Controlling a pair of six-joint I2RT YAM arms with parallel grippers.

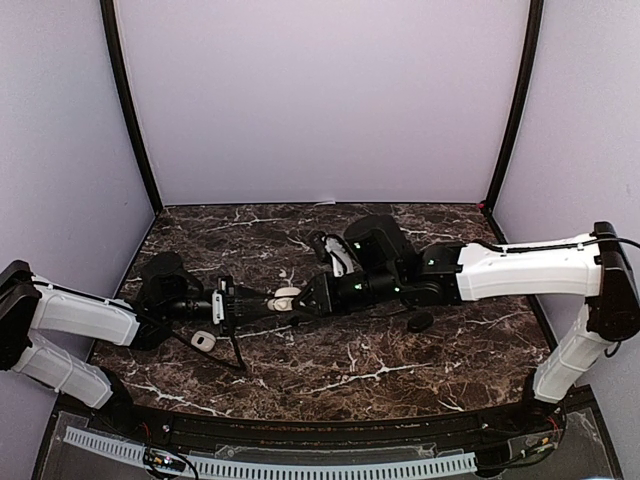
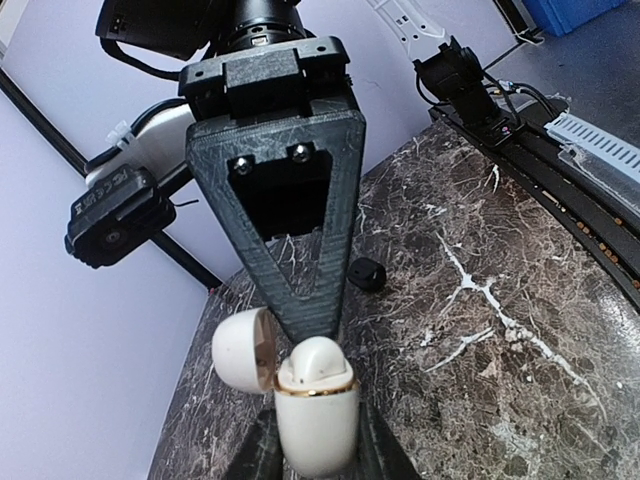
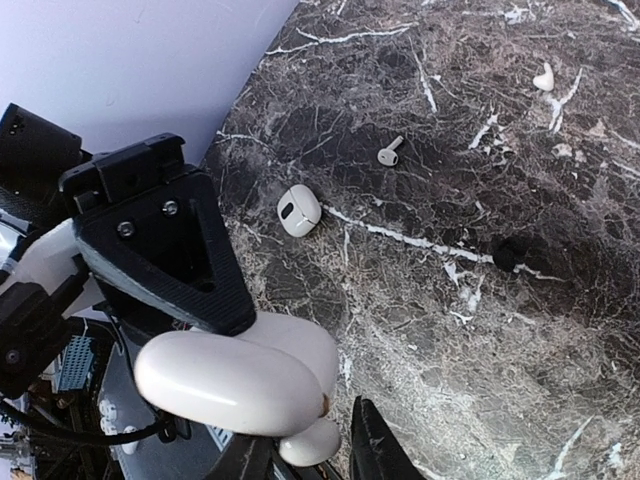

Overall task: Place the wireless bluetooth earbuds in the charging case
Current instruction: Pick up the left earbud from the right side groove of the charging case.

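Stage: mid-insertion, by the look of it; no bud surely seated.
Left end effector (image 1: 268,302): clamped on the open charging case (image 2: 316,425), lid (image 2: 243,350) swung back to one side.
Right end effector (image 3: 312,452): tips right at the case's mouth; apart or pinching, cannot tell.
Case contents: white rounded piece (image 2: 315,362) standing proud of the gold rim (image 2: 316,392), probably an earbud not pushed home; deeper inside hidden.
Loose on the tabletop (image 3: 520,380): white stemmed earbud (image 3: 388,150), small white piece (image 3: 543,77) farther off, black earbud (image 3: 510,255), all well apart.
Other container: closed white case (image 3: 298,210) lying near the white stemmed earbud; contents unseen.
Left to do: seat this bud, then gather the strays, as judged from the scatter.
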